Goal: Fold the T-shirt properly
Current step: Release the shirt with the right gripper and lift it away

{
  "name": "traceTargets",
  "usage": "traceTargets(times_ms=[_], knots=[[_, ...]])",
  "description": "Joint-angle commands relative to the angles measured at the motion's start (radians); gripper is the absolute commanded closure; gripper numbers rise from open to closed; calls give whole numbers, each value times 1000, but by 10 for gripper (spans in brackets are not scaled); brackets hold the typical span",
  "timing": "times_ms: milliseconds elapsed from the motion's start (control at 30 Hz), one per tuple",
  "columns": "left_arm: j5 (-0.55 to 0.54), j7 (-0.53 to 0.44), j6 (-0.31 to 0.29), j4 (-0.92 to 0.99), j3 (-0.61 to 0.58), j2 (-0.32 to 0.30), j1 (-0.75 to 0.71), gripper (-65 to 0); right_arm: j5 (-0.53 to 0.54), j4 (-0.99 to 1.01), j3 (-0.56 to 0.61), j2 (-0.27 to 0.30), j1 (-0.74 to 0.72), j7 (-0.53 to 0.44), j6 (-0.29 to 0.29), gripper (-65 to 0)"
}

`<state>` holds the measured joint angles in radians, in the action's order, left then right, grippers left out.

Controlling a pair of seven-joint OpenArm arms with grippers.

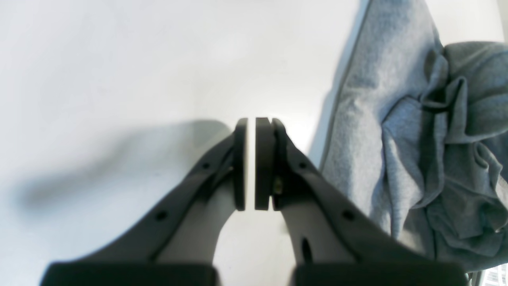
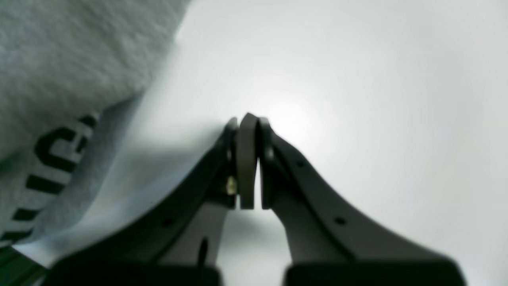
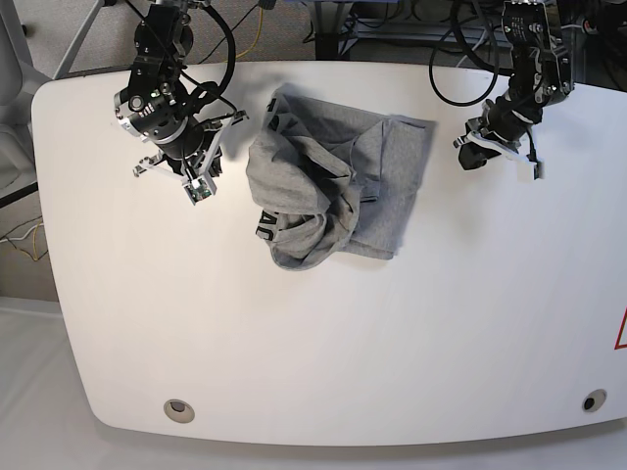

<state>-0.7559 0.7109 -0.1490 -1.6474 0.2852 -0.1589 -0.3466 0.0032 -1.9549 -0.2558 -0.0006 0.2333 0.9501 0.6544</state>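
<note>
The T-shirt lies crumpled in a heap on the white table, heather-grey, with its far right part spread flat. In the left wrist view its bunched folds fill the right side. In the right wrist view a plain grey part and black lettering show at the left. My left gripper hovers over bare table to the right of the shirt, shut and holding nothing. My right gripper is to the left of the shirt, also shut on nothing.
Two round holes sit near the table's front corners. A red mark shows at the right edge. Cables and equipment lie behind the table's far edge.
</note>
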Motion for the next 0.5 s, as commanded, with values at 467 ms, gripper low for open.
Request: traceTargets(times_ms=[467], knots=[[-14, -14, -7, -14, 3, -9, 7, -21, 8, -21, 92, -49, 19, -16, -11, -6]])
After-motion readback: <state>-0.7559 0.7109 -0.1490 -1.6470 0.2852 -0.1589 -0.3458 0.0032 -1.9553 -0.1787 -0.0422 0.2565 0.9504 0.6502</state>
